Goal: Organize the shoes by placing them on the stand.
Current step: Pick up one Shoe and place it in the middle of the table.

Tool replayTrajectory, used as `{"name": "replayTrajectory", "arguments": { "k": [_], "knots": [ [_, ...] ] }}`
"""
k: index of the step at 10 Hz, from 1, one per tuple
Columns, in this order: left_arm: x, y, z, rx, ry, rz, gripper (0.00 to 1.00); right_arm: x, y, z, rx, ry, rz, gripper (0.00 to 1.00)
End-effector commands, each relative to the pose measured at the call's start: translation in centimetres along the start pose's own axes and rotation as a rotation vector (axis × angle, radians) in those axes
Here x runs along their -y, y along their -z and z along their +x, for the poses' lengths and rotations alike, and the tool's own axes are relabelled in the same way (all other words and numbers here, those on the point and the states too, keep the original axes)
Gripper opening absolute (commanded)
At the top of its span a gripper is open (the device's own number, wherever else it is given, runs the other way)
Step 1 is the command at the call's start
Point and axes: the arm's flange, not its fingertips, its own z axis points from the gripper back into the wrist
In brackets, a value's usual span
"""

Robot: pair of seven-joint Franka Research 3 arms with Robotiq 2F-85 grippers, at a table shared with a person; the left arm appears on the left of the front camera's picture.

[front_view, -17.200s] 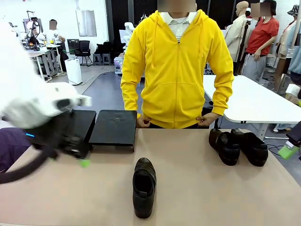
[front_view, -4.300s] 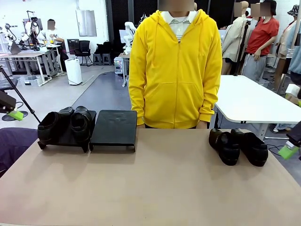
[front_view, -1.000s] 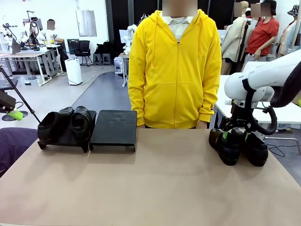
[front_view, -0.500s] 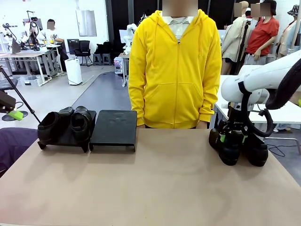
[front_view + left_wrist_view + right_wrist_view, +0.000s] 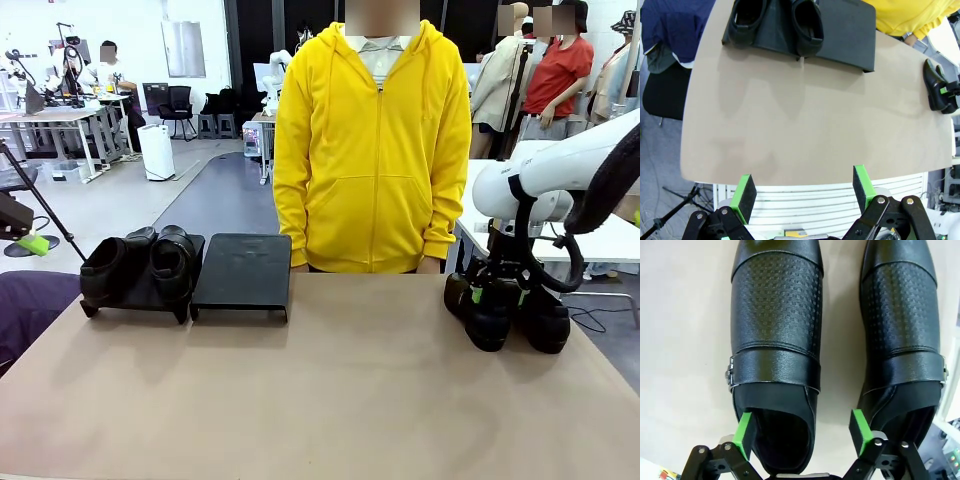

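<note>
Two black shoes [image 5: 105, 268] [image 5: 172, 262] rest on the left stand [image 5: 140, 290]. Beside it is a second stand [image 5: 243, 270] with a bare top. Another pair of shoes [image 5: 487, 318] [image 5: 547, 320] sits on the table at the right. My right gripper [image 5: 495, 292] is down over the left shoe of that pair. In the right wrist view its green pads [image 5: 743, 435] straddle the heel end of that shoe [image 5: 775, 335], open, with the other shoe [image 5: 902, 325] alongside. My left gripper [image 5: 802, 192] hangs open off the table at the far left.
A person in a yellow hoodie [image 5: 372, 150] stands at the far side of the brown table [image 5: 330, 400], hands down behind its edge. The left gripper's green pad [image 5: 35, 243] shows at the far left, off the table. A white table [image 5: 540, 215] stands behind on the right.
The right arm has shifted slightly and its gripper has settled a little lower around the heel of the left shoe of the right-hand pair. The left gripper has moved away to the far left, and the shoe that was in the middle of the table is now on the left stand.
</note>
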Motion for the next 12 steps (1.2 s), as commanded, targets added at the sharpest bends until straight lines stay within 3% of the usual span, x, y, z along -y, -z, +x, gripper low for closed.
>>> {"name": "replayTrajectory", "arguments": {
  "k": [1, 2, 9, 12],
  "knots": [
    [-0.3, -0.1, 0.1, -0.001, 0.013, 0.004, 1.00, 0.1, 0.0, 0.8, -0.010, 0.028, 0.005, 0.14],
    [-0.3, -0.1, 0.1, -0.001, 0.013, 0.004, 1.00, 0.1, 0.1, 0.8, -0.015, 0.028, 0.008, 0.00],
    [-0.3, -0.1, 0.1, -0.001, 0.013, 0.004, 1.00, -0.3, -0.1, 0.3, -0.021, 0.004, 0.009, 0.00],
    [-0.3, -0.1, 0.1, -0.001, 0.013, 0.004, 1.00, -0.5, -4.7, -2.8, 0.036, 0.045, 0.035, 0.00]
  ]
}}
